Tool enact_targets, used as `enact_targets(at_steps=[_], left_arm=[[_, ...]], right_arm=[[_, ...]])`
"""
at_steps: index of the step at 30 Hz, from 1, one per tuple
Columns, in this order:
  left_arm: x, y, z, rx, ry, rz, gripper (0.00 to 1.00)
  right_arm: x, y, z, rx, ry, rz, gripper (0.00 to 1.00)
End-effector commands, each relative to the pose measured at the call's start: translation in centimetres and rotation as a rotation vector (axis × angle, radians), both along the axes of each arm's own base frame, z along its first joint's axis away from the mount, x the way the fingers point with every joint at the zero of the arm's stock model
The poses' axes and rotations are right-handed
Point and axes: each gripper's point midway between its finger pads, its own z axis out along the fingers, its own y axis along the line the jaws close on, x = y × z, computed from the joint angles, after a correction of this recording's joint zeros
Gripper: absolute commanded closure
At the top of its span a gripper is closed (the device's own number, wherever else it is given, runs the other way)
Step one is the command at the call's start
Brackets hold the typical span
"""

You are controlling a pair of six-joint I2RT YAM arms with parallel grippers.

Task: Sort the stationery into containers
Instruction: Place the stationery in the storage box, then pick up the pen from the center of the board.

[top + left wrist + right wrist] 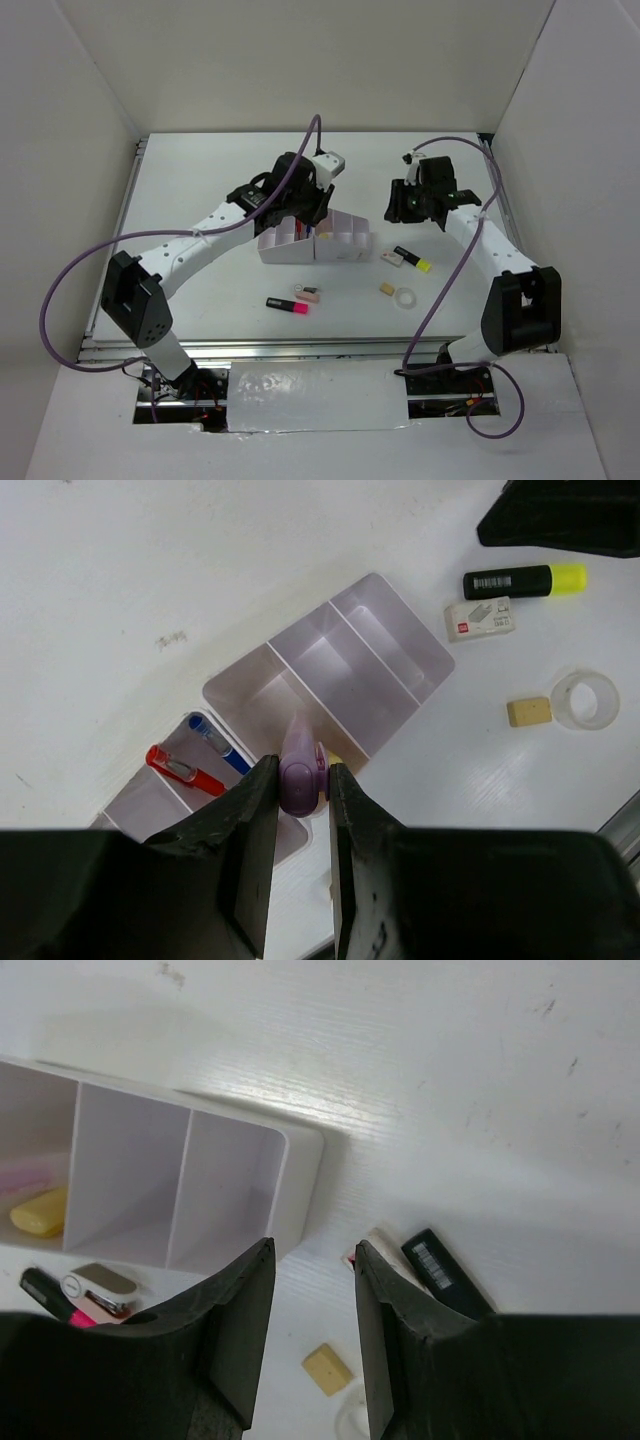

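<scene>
The purple marker, stubby with a paler tapered tip, is clamped in the left gripper over the white organiser, whose compartments are spread toward one o'clock. The right gripper is held apart, empty.

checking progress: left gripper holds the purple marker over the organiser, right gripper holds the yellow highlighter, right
No. The right gripper is empty, per the right wrist view; the yellow highlighter lies on the table. The rest holds.
</scene>
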Motion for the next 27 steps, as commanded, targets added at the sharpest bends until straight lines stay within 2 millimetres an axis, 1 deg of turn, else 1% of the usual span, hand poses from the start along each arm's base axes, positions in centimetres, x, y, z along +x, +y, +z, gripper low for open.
enact_targets(at_steps=[1, 2, 3, 5, 6, 7, 8, 9, 10, 11, 12, 15, 16, 17, 18, 19, 20, 21, 24, 25, 26, 27], left_arm=[[1.0, -0.2, 1.9, 0.011, -0.063, 0.014, 0.88], [0.9, -0.4, 1.6, 0.015, -0.051, 0.006, 0.81], [0.9, -0.4, 1.5, 0.016, -0.044, 0.005, 0.65], [0.5, -0.6, 1.4, 0.005, -0.026, -0.008, 0.52], [0.5, -0.7, 1.7, -0.003, -0.031, -0.009, 0.44], [0.4, -0.6, 2.3, -0.017, -0.043, -0.009, 0.41], [0.2, -0.7, 2.6, -0.026, -0.048, -0.019, 0.39], [0.2, -0.7, 3.0, -0.035, -0.058, -0.020, 0.34], [0.1, -0.7, 3.9, -0.049, -0.079, -0.025, 0.31], [0.1, -0.7, 4.4, -0.055, -0.089, -0.030, 0.29], [-0.1, -0.8, 4.7, -0.062, -0.092, -0.046, 0.25], [-0.9, -0.7, 6.2, -0.103, -0.100, -0.091, 0.17], [-1.3, -0.6, 7.3, -0.129, -0.116, -0.108, 0.15], [-1.6, -0.5, 7.7, -0.142, -0.122, -0.123, 0.15], [-2.2, -0.3, 8.7, -0.173, -0.129, -0.152, 0.13], [-2.6, -0.3, 9.1, -0.186, -0.133, -0.165, 0.13], [-2.8, -0.1, 9.2, -0.192, -0.137, -0.172, 0.12], [-3.3, 0.0, 10.0, -0.208, -0.148, -0.188, 0.12], [-3.9, 0.3, 10.0, -0.212, -0.140, -0.197, 0.11], [-4.1, 0.6, 9.9, -0.214, -0.135, -0.194, 0.11], [-4.2, 0.9, 9.9, -0.217, -0.130, -0.186, 0.11], [-4.3, 1.0, 9.9, -0.222, -0.128, -0.189, 0.11]], right_arm=[[-1.0, -2.1, 0.8, -0.095, -0.014, 0.025, 0.55], [-1.5, -2.5, 0.5, -0.118, -0.012, 0.035, 0.55], [-1.7, -3.1, 0.2, -0.128, 0.000, 0.019, 0.54], [-2.5, -4.0, -0.6, -0.165, 0.005, 0.039, 0.54], [-2.7, -4.6, -0.9, -0.169, 0.011, 0.034, 0.55], [-3.0, -4.9, -1.1, -0.172, 0.018, 0.038, 0.56], [-3.6, -5.2, -1.6, -0.183, 0.031, 0.057, 0.57], [-3.8, -5.8, -1.9, -0.186, 0.043, 0.050, 0.58], [-4.3, -6.0, -2.3, -0.190, 0.065, 0.056, 0.59], [-4.6, -6.3, -2.7, -0.205, 0.074, 0.074, 0.59], [-4.9, -6.6, -2.9, -0.210, 0.085, 0.079, 0.59], [-5.6, -7.8, -3.8, -0.244, 0.109, 0.112, 0.59], [-6.0, -8.1, -4.2, -0.256, 0.125, 0.126, 0.59], [-6.1, -8.4, -4.5, -0.290, 0.123, 0.164, 0.59], [-6.2, -8.6, -4.8, -0.307, 0.127, 0.177, 0.59], [-6.4, -9.9, -5.3, -0.329, 0.139, 0.157, 0.59], [-6.4, -10.2, -5.7, -0.353, 0.145, 0.183, 0.58], [-6.5, -10.3, -6.0, -0.365, 0.151, 0.193, 0.57], [-6.5, -10.2, -6.8, -0.392, 0.171, 0.225, 0.54], [-6.5, -10.4, -7.4, -0.402, 0.186, 0.230, 0.53], [-6.6, -9.9, -7.8, -0.423, 0.191, 0.256, 0.51], [-6.7, -9.8, -8.2, -0.433, 0.203, 0.264, 0.51]])
